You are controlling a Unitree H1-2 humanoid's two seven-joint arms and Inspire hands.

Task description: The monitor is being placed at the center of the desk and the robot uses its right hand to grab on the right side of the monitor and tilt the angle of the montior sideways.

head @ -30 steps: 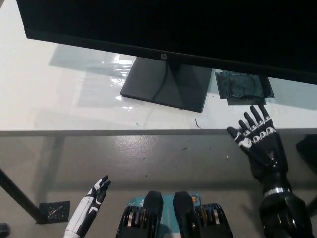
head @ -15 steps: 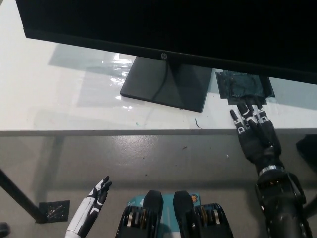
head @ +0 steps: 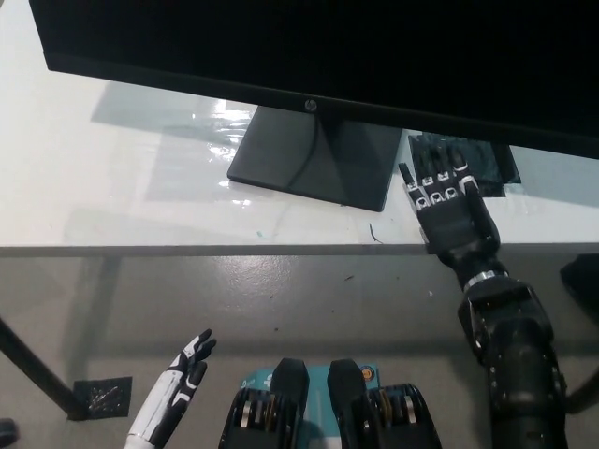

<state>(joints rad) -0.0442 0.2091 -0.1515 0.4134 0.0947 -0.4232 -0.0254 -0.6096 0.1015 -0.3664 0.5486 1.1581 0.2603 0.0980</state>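
A wide black monitor [head: 309, 51] fills the top of the head view, standing on a dark square base [head: 314, 159] on the white desk [head: 112, 187]. My black right hand [head: 447, 208] is over the desk's front edge, just right of the base and below the screen's lower edge, its fingers spread and pointing toward the screen. It is open and touches nothing. The monitor's right side lies beyond the picture's right edge. My white left hand [head: 182, 374] rests low at the lower left, below the desk, fingers apart.
A dark patch of tape [head: 463, 159] lies on the desk under my right hand's fingertips. A thin cable runs down the base. The desk's front edge crosses the picture at mid-height, with grey floor [head: 281, 299] and a desk leg [head: 37, 369] below.
My right hand has moved forward and leftward, from below the desk's edge to over the desk near the monitor base. The left hand has barely shifted.
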